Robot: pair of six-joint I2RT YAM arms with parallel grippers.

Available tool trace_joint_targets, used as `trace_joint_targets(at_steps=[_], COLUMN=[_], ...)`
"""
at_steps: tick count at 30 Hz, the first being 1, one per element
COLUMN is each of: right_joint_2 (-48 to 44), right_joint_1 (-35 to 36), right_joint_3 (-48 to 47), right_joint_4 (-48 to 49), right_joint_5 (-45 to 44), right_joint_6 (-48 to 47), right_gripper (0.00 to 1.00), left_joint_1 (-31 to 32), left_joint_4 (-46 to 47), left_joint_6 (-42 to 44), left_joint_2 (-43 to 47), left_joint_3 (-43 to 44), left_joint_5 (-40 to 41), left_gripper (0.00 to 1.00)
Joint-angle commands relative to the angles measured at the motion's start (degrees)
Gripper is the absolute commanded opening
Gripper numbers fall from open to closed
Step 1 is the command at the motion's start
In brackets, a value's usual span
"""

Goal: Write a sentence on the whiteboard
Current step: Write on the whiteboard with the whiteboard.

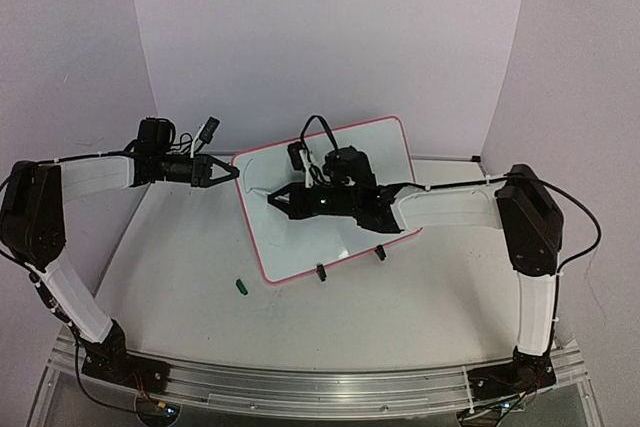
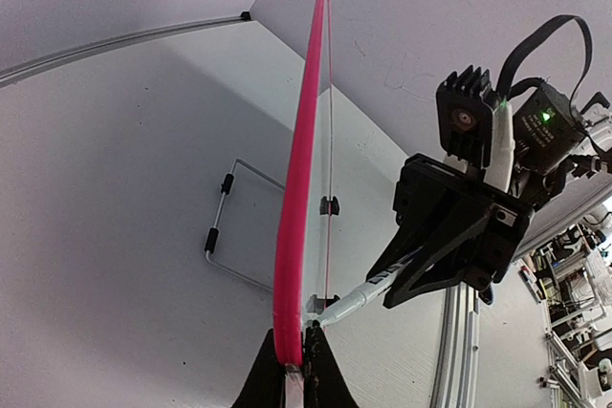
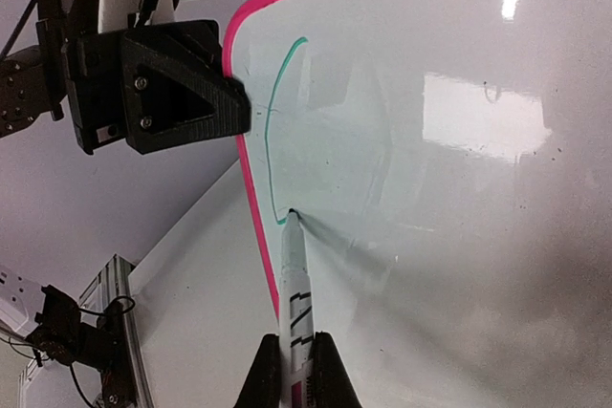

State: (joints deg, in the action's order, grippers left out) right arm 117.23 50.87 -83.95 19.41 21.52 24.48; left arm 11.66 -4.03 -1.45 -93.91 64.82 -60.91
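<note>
The whiteboard (image 1: 345, 162), white with a pink frame, stands tilted at the table's middle. My left gripper (image 1: 230, 173) is shut on its upper left frame edge, and the left wrist view shows the fingers (image 2: 320, 370) clamping the pink rim (image 2: 298, 188). My right gripper (image 1: 274, 198) is shut on a white marker (image 3: 297, 303), whose tip touches the board (image 3: 449, 217) near its left edge. Of the sentence, only one green curved stroke (image 3: 271, 131) shows, ending at the marker tip. The marker (image 2: 368, 295) also shows in the left wrist view.
A small green cap (image 1: 240, 286) lies on the table in front of the board. Two black clip feet (image 1: 321, 272) sit on the board's lower edge. A wire stand (image 2: 225, 236) is behind the board. Lilac walls close in the back and sides.
</note>
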Motion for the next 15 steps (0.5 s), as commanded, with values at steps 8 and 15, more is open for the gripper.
trace_joint_targets(at_steps=[8,15], right_joint_2=[-8.1,-12.0], right_joint_1=[-0.6,-0.8], right_joint_3=[4.2,6.5], right_joint_4=[3.6,3.6], right_joint_5=[3.7,2.4], right_joint_6=[-1.2,0.0], right_gripper=[0.0,0.0], left_joint_1=[1.2,1.2], left_joint_4=[-2.3,-2.5], left_joint_6=[4.8,5.0], left_joint_2=[1.2,1.7], left_joint_3=[0.0,0.0], left_joint_5=[0.2,0.4], left_gripper=[0.0,0.0])
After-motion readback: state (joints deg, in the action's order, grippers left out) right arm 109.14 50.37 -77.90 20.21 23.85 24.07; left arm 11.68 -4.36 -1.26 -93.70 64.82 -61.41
